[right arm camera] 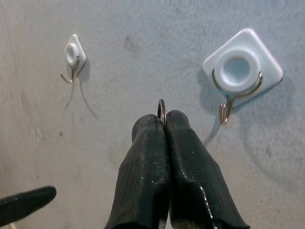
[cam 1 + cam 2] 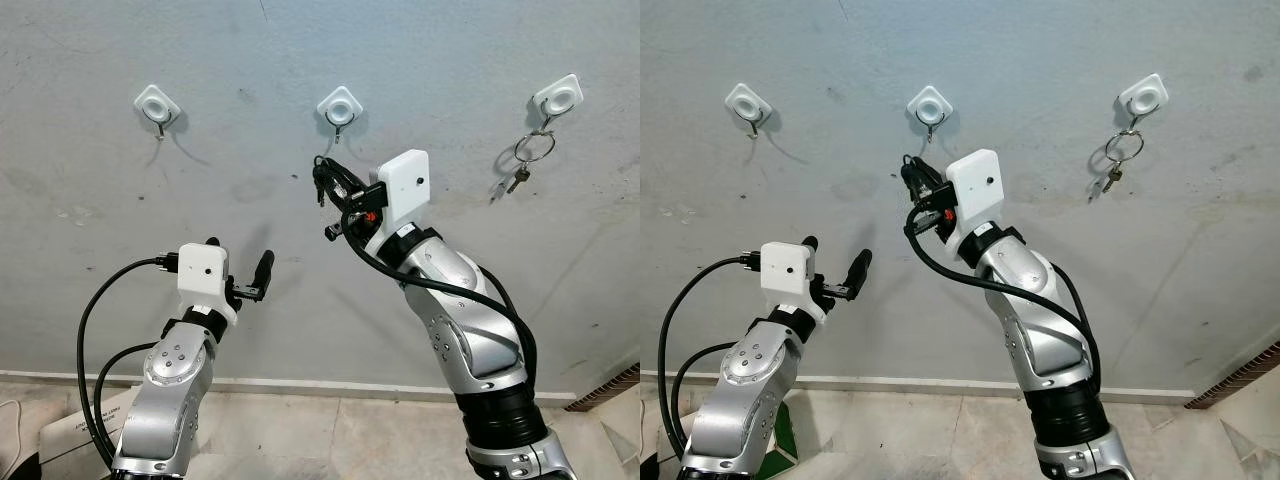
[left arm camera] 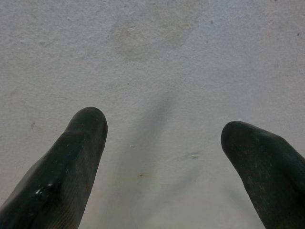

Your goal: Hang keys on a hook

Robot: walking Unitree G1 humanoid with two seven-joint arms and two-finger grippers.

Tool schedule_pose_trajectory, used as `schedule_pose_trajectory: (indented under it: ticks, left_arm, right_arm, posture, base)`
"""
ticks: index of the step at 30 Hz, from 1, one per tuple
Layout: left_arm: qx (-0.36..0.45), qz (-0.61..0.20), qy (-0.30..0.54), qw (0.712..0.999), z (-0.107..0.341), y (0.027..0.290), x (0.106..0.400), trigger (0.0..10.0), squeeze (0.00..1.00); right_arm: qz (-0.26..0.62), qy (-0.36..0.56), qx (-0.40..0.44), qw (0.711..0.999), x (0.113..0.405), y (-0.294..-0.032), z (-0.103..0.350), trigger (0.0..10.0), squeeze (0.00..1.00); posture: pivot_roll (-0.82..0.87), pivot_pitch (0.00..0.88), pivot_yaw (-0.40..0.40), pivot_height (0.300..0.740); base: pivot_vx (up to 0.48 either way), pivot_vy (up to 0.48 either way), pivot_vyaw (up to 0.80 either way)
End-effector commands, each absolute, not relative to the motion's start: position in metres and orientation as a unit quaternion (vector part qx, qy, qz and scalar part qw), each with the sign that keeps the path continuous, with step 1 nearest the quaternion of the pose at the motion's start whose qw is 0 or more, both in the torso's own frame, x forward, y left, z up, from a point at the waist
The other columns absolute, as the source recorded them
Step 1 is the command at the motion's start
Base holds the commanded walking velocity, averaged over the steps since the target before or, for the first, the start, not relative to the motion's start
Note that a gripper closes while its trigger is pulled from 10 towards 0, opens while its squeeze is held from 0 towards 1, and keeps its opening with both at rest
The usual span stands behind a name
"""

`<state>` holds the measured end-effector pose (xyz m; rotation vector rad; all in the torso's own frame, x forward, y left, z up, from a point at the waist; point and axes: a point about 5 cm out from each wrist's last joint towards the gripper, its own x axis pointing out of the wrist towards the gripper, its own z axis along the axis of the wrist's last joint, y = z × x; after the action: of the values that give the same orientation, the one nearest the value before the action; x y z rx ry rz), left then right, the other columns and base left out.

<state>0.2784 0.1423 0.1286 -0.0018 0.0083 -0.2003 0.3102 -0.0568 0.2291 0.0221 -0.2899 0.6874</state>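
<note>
Pinching the key ring (image 1: 161,110) between its two black fingers (image 1: 188,157), the right hand (image 2: 322,186) sits raised against the grey wall (image 2: 450,60), just below and slightly to the left of the middle hook (image 2: 340,108). The keys (image 2: 319,190) hang from the fingertips, close under the hook's white base. In the right wrist view a thin arc of the ring pokes up above the pressed-together fingers, and the hook's wire tip curls outward beside it, near but apart.

To do this step well, I judge the ring's open loop should be brought over the upturned tip of the wire and then lowered so that it settles into the bend before the fingers part. So little of the ring shows above the fingertips that the margin looks small; the fingers themselves could bump the wire or the white base first, so a slow approach with the ring turned to face the tip seems wise.

The left hand (image 2: 240,270) is held lower on the left, its fingers spread wide and holding nothing, pointing at bare wall. A left hook (image 2: 158,105) stands free. A right hook (image 2: 556,100) already carries another set of keys (image 2: 527,160). Nothing lies between the ring and the middle hook.
</note>
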Motion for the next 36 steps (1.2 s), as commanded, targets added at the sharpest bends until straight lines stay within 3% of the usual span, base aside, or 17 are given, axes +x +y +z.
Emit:
schedule_pose_trajectory:
  ticks: [1, 11, 36]
  left_arm:
    - [0.004, -0.100, 0.000, 0.995, 0.131, 0.143, 0.279, 10.0, 0.00]
    - [-0.003, -0.165, -0.049, 0.985, 0.146, 0.126, 0.272, 10.0, 0.00]
    - [-0.009, -0.168, -0.044, 0.985, 0.143, 0.126, 0.270, 10.0, 0.00]
  right_arm:
    - [0.344, -0.160, 0.016, 0.925, 0.308, -0.053, 0.241, 10.0, 0.00]
    - [0.327, -0.156, 0.040, 0.931, 0.316, -0.049, 0.243, 10.0, 0.00]
    - [0.278, -0.127, 0.098, 0.947, 0.335, -0.046, 0.237, 10.0, 0.00]
  posture:
    - [0.05, 0.069, 0.073, 0.740]
    - [0.05, 0.071, 0.069, 0.740]
    - [0.06, 0.069, 0.070, 0.740]
  base:
    - [0.000, 0.000, 0.00]
    - [0.000, 0.000, 0.00]
    - [0.000, 0.000, 0.00]
